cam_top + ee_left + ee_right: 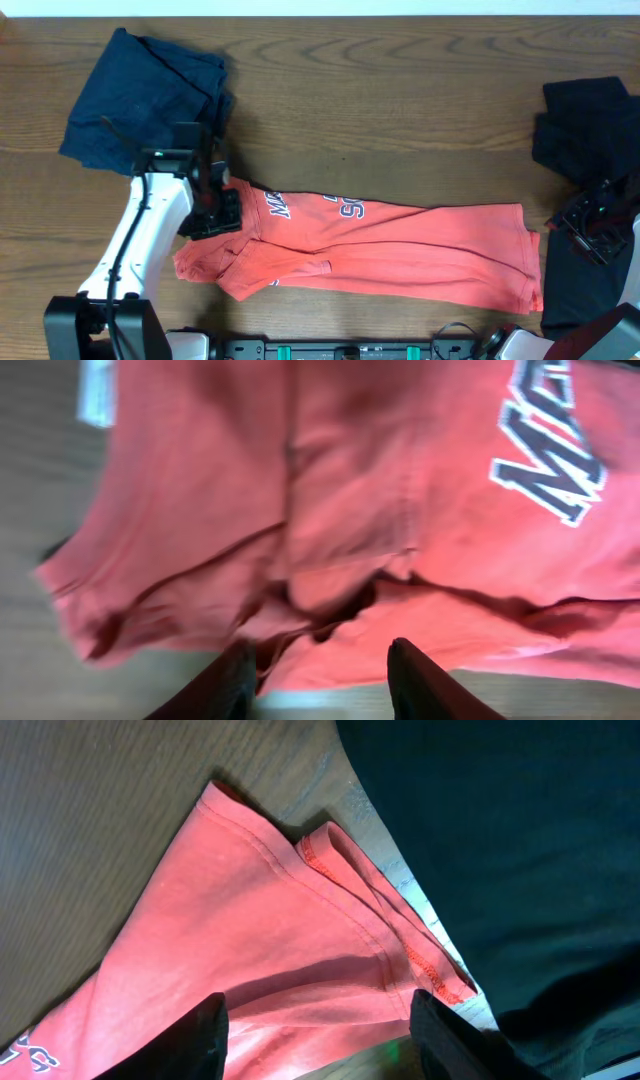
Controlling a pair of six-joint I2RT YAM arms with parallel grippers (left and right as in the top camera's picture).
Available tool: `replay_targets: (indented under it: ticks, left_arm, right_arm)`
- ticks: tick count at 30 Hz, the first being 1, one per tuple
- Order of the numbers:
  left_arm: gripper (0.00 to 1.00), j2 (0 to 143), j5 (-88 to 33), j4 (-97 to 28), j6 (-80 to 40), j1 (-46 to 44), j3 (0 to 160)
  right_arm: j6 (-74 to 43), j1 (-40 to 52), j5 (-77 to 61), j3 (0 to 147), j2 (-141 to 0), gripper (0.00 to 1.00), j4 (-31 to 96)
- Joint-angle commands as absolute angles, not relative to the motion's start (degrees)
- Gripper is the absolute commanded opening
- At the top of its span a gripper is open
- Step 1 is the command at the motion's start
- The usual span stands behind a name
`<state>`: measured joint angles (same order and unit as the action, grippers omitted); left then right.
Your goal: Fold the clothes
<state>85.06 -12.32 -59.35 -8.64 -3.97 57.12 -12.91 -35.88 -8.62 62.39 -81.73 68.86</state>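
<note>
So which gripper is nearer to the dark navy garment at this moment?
Left. The left gripper hovers just beside the navy garment; the right gripper is far across the table, by the black garment.

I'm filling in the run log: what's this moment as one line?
coral-red T-shirt: rumpled long strip, not neatly folded | left gripper: jaws apart at collar end | right gripper: jaws apart at hem corner | held: nothing evident

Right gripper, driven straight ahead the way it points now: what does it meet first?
The coral-red T-shirt: its hemmed end lies directly ahead, between the open fingers of the right gripper. The black garment sits off to one side, probably missed, though depth is unclear.
</note>
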Motion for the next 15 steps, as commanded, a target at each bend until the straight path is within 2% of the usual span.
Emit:
replay_targets:
  ticks: [1,10,15]
  left_arm:
    - [0.45,85.19,-14.33,-57.1,-7.31,-5.82,54.39]
    - [0.44,85.78,-14.39,-50.78,-7.33,-6.63,47.44]
    - [0.27,85.78,-18.0,-46.92,-7.11,-6.63,45.52]
  right_arm:
    - [-12.12,-36.07,-9.28,62.08,-81.1,0.57,68.69]
    - [-12.14,-36.1,-9.28,62.08,-81.1,0.57,68.69]
    - [-12.12,-36.07,-9.28,62.08,-81.1,0.57,68.75]
